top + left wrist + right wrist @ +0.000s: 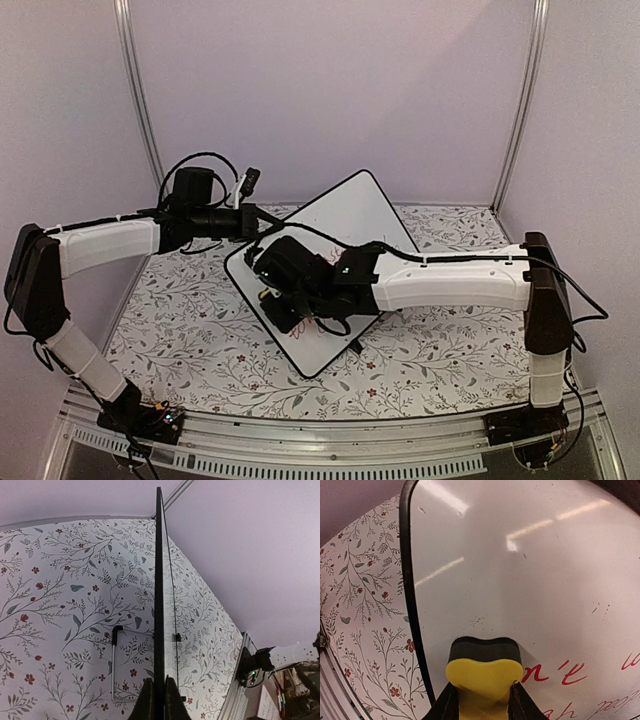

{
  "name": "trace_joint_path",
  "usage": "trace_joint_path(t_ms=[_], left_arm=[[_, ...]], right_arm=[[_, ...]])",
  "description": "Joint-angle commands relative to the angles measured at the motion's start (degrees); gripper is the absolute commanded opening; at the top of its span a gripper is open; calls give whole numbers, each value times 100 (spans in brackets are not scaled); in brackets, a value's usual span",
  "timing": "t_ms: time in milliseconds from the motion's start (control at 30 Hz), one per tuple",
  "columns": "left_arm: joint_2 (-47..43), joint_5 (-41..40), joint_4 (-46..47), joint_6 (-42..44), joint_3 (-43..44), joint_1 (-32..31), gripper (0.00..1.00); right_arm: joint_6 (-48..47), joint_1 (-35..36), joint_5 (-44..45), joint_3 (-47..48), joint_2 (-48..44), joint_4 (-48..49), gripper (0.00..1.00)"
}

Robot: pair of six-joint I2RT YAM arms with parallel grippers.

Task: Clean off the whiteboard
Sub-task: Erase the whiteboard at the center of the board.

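Tablecloth (200, 350) with a leaf-and-flower print covers the whole work surface. The whiteboard (350, 215) sits near its middle, with 1 corner turned toward the back wall (300, 90). It looks propped at a slant off the cloth, though the views do not settle how steeply. The left gripper (159, 687) is pinched fully closed on the board's thin black frame (159, 580) at the left side, steadying it. The right gripper (482, 700) is squeezed onto a yellow-and-black foam eraser (482, 672), whose dark pad lies against the white face just beside the frame. Red writing (560, 672) and fainter dark writing (615, 702) sit just to the eraser's right, not yet wiped. A hard sideways stroke could twist the board out of that 1 narrow pinch or skid it across the cloth. A stroke drifting left would run the pad off the rim. Too much pressure might work the soft foam loose from the fingers. Open room lies rightward and up across the blank face, while the far corner stands near the wall.
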Motion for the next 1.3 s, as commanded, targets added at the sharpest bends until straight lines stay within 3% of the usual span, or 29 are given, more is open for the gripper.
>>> trace_joint_path(t_ms=[0,933,1267], left_arm=[[-180,98,257,156,-58,-108,0],[-185,112,275,148,-67,-116,0],[-168,112,284,145,-76,-135,0]], right_arm=[[118,34,-205,-367,-76,-11,32],[313,35,-510,-1240,-444,-42,32],[76,33,-313,-1471,-661,962,32]])
